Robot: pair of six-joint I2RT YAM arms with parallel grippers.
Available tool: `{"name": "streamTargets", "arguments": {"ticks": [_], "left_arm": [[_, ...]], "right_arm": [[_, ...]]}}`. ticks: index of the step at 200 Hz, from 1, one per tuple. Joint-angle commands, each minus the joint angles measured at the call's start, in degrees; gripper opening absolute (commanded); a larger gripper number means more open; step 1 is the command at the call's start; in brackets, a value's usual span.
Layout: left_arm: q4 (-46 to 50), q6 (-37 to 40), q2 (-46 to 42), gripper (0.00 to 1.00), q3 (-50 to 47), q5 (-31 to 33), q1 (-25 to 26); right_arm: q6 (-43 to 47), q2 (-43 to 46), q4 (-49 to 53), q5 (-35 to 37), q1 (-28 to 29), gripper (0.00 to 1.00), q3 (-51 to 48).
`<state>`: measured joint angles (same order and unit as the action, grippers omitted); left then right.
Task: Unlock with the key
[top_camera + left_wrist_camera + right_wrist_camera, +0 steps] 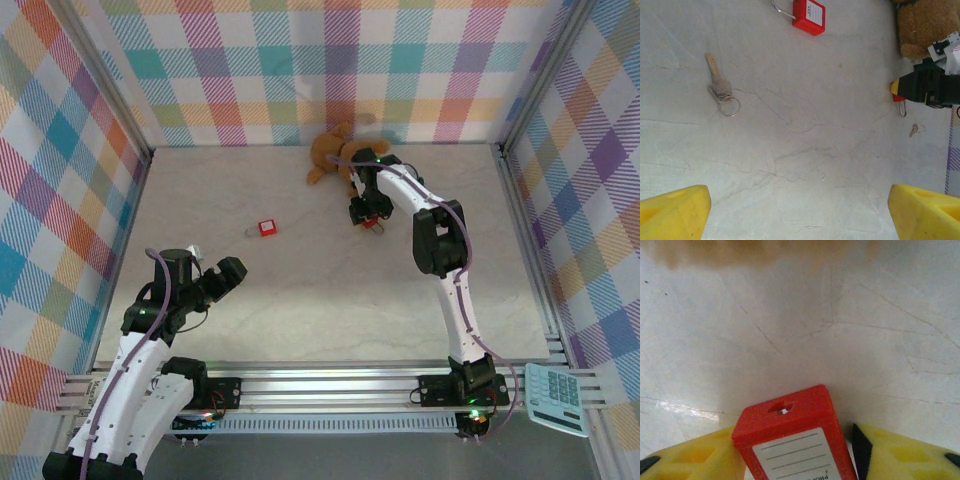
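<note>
Right fingers: closing on a red padlock, one on each side but not yet pinching it, at the bottom centre of the right wrist view. A hole is shown in the lock's far end, and no key is seen in it. The lock looks to be resting on the table, at the right edge of the left wrist view. Its wire loop is seen below it in that view.

Left fingers: spread wide, with nothing between them. They are seen in the lower corners of the left wrist view, above bare table.

The key is found flat on the table in the upper left of the left wrist view. It has a ring attached and is touched by nothing. A second padlock lies near it at the top edge. A smaller key is seen on the table just below the first lock, also untouched. A toy bear is in the upper right corner.

Progress is judged as early. One lock is between the fingers, but no key has been picked up, inserted or turned. Which key fits the first lock cannot be told.
</note>
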<state>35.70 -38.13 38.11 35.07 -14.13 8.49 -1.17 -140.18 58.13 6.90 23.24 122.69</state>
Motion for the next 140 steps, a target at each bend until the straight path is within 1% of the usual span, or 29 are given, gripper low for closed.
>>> {"name": "streamTargets", "arguments": {"ticks": [1, 16, 44, 79, 98, 121, 140], "left_arm": [[-0.2, -0.1, -0.6, 0.91, 0.6, -1.3, 0.3], [-0.1, -0.1, -0.5, 0.91, 0.6, -1.3, 0.3], [-0.3, 0.3, -0.4, 0.91, 0.6, -1.2, 0.3], [-0.7, 0.2, -0.6, 0.91, 0.1, -1.2, 0.3], [-1.1, 0.3, -0.9, 0.92, -0.2, -2.3, 0.3], [-1.2, 0.1, -1.3, 0.92, -0.5, -2.6, 0.3], [-2.3, -1.1, -1.8, 0.92, -1.6, -2.6, 0.3]], "right_arm": [[-1.2, 0.8, -0.1, 1.0, 0.4, 0.52, -2.4], [-2.5, 2.5, -1.5, 1.3, 0.5, 0.45, -4.4], [-4.7, 5.9, -4.3, 1.5, 1.1, 0.43, -8.9], [-6.9, 8.9, -6.6, 1.0, 2.1, 0.41, -13.5], [-7.6, 10.4, -8.2, -1.2, 2.7, 0.41, -16.0], [-8.2, 12.1, -8.4, -0.9, 4.4, 0.41, -18.3], [-10.1, 15.2, -10.2, -1.9, 6.2, 0.41, -23.1]]}}
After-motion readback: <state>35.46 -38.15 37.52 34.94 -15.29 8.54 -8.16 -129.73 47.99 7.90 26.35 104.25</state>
